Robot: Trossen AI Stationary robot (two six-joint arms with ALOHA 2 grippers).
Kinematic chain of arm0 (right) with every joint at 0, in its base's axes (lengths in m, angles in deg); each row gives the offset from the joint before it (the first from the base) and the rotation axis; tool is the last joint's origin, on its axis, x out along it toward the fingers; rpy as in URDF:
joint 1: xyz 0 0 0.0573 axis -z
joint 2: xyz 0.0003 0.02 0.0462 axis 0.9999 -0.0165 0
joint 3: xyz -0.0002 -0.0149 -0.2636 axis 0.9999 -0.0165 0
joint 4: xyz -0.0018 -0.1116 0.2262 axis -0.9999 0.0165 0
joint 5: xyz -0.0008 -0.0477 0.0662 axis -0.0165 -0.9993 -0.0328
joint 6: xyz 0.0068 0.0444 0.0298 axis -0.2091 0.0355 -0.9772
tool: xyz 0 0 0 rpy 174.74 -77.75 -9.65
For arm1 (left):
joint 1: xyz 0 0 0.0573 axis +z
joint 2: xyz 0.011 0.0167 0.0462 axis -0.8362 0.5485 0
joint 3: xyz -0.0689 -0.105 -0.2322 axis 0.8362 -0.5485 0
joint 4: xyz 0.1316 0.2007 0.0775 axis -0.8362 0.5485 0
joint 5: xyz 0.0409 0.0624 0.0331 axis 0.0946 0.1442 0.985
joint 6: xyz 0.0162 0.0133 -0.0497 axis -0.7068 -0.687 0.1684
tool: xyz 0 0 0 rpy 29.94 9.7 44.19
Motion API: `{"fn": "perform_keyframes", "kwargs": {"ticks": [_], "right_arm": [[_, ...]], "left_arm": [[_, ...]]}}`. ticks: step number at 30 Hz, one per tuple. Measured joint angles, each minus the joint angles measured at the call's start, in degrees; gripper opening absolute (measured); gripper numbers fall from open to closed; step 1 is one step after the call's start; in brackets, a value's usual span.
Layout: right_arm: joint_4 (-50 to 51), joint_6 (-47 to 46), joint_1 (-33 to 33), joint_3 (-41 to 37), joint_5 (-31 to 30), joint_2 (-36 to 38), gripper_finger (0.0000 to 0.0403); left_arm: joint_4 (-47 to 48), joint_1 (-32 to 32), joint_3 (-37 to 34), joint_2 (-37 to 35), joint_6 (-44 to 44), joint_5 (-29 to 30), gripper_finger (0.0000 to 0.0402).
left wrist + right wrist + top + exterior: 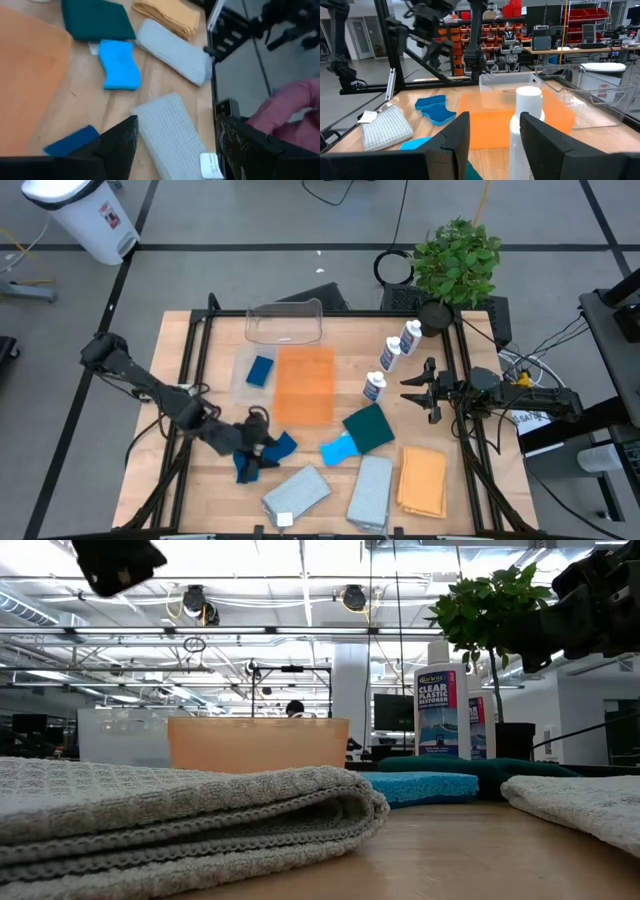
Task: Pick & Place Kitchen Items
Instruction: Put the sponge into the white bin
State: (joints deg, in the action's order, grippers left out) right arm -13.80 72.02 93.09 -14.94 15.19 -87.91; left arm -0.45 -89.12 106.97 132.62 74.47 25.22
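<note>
My left gripper (256,442) hangs open above the near left of the table, over two dark blue sponges (276,448); nothing is between its fingers. In the left wrist view a grey folded cloth (170,132) lies on the table below the open fingers. A light blue sponge (338,448), a dark green pad (368,427), a second grey cloth (371,490) and an orange cloth (422,480) lie flat to the right. Three white bottles (389,357) stand upright. My right gripper (420,390) waits open at the right edge, and the nearest bottle (527,125) stands just beyond its fingers.
A flat orange tub (304,383) sits mid-table, with a clear tub (286,322) behind it. Another blue sponge (260,370) lies in a translucent tub to the left of the orange tub. A potted plant (455,260) stands at the far right corner. A black frame edges the table.
</note>
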Motion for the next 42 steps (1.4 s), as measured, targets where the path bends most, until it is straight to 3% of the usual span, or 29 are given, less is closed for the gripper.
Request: {"fn": "perform_keyframes", "kwargs": {"ticks": [7,10,16,27,32,42], "right_arm": [[0.0,0.0,0.0,0.0,0.0,0.0,0.0146],[0.0,0.0,0.0,0.0,0.0,0.0,0.0146],[0.0,0.0,0.0,0.0,0.0,0.0,0.0146],[0.0,0.0,0.0,0.0,0.0,0.0,0.0146],[0.0,0.0,0.0,0.0,0.0,0.0,0.0146],[0.0,0.0,0.0,0.0,0.0,0.0,0.0146]], "left_arm": [[24.2,-1.1,18.2,11.6,-1.8,3.7,0.0273],[30.1,-1.1,22.0,16.1,-1.6,3.7,0.0273],[34.7,-0.1,22.2,21.2,-1.6,-1.7,0.0273],[37.7,4.4,22.3,27.2,4.0,-3.1,0.0274],[39.3,5.0,21.1,29.2,2.6,-5.5,0.0276],[35.4,6.4,15.4,29.1,7.5,-6.9,0.0342]]}}
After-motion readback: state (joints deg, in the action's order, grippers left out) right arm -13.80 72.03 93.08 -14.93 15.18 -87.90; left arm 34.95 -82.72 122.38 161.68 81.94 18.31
